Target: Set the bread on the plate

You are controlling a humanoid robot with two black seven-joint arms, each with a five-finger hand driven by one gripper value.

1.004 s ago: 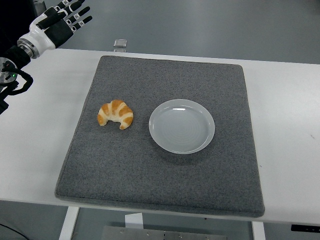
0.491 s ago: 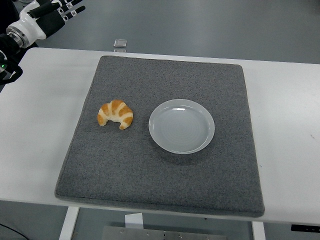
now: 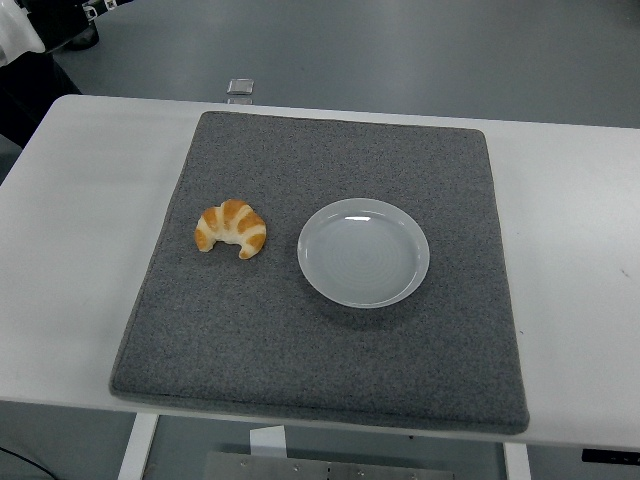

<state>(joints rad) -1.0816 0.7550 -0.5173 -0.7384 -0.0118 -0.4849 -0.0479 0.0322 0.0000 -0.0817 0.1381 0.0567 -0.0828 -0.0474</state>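
A golden croissant (image 3: 231, 228) lies on the left half of a grey felt mat (image 3: 320, 350). A round white plate (image 3: 364, 251) sits empty on the mat just right of the croissant, a small gap between them. Only a sliver of my left arm (image 3: 20, 30) shows at the top left corner, far behind and left of the croissant and off the table. My right arm is out of view.
The mat covers the middle of the white table (image 3: 80, 250). A small clear object (image 3: 240, 88) sits at the table's far edge behind the mat. Grey floor lies beyond the table.
My left arm has drawn back up and to the left, from over the table's far left corner to almost out of the picture. The croissant and plate have not moved.
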